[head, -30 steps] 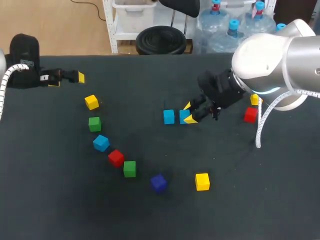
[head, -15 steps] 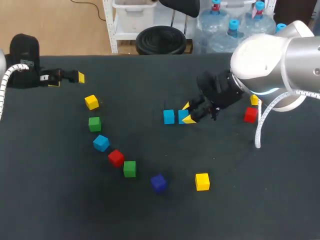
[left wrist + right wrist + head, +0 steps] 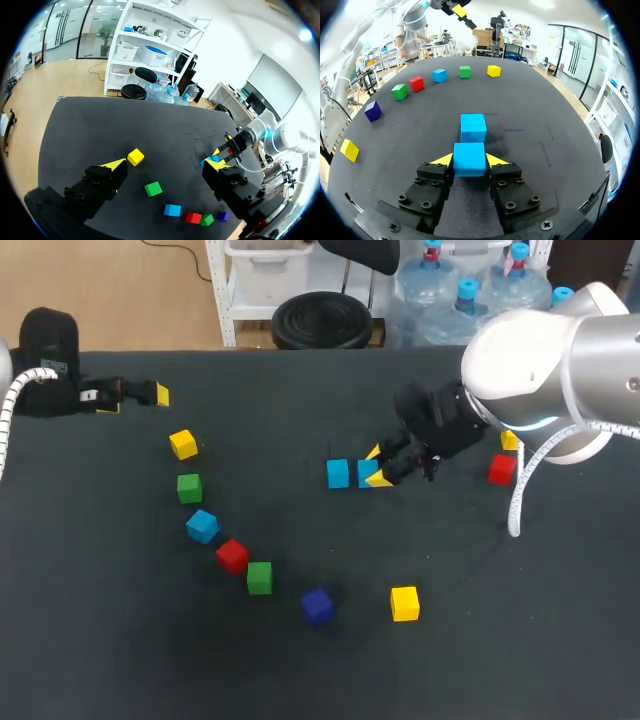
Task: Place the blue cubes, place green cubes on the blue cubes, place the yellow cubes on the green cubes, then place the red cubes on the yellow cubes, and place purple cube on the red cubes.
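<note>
Right pincer (image 3: 378,466) + its arm fill centre-right out to the right edge; held blue cube (image 3: 368,472) sits just beside 2nd blue cube (image 3: 338,474), no room betw. them for a finger; red cube (image 3: 501,470) tucked close by the arm at right; curved line of cubes, from yellow cube (image 3: 183,444) down to purple cube (image 3: 317,606), bars the left-to-lower-centre diagonal; lone yellow cube (image 3: 404,603) at lower centre; free desk (image 3: 270,410) at upper centre, bottom strip, lower right; left pincer (image 3: 135,398) sits upper left.
</note>
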Tool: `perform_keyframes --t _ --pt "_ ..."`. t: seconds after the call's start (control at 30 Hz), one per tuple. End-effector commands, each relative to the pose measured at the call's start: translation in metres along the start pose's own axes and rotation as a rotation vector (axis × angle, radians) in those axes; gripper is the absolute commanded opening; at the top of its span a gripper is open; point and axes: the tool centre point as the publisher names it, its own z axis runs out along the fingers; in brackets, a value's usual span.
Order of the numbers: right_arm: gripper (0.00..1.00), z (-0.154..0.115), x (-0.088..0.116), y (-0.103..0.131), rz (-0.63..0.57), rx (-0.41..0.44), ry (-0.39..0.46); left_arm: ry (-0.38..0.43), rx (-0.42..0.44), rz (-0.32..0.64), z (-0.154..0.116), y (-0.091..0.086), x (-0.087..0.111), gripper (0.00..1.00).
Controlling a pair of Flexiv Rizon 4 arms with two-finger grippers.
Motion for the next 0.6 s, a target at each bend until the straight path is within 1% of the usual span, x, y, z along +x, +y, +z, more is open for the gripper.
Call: perform_keyframes --t 0.03,0.1,0.17,0.23,0.3,0.43,0.47,0.6 --pt "0.07 0.0013 0.0009 -0.0013 0.002 0.002 -0.001 0.005 -0.006 -0.002 -0.0001 -0.0012 -0.001 1.0" --pt "0.07 0.0012 0.001 -0.0014 0.002 0.002 -0.001 0.005 -0.006 -0.002 -0.0001 -0.0012 -0.001 1.0" --pt "0.1 0.0014 0.0015 -0.0014 0.002 0.001 0.0 0.005 -0.006 -0.002 -0.0001 -0.0012 -0.001 1.0" --pt "0.16 0.0014 0.0017 -0.0015 0.003 0.001 0.002 0.005 -0.006 -0.002 -0.0001 -0.0012 -0.001 1.0" --pt "0.24 0.0016 0.0021 -0.0016 0.004 0.002 0.003 0.005 -0.006 -0.002 -0.0001 -0.0012 -0.001 1.0" --pt "0.33 0.0016 0.0025 -0.0024 0.005 0.004 0.004 0.005 -0.006 -0.002 -0.0001 -0.0012 -0.001 1.0" --pt "0.35 0.0016 0.0024 -0.0028 0.006 0.004 0.004 0.005 -0.006 -0.002 -0.0001 -0.0012 -0.001 1.0" --pt "0.35 0.0018 0.0024 -0.0034 0.007 0.006 0.003 0.005 -0.006 -0.002 -0.0001 -0.0012 -0.001 1.0"
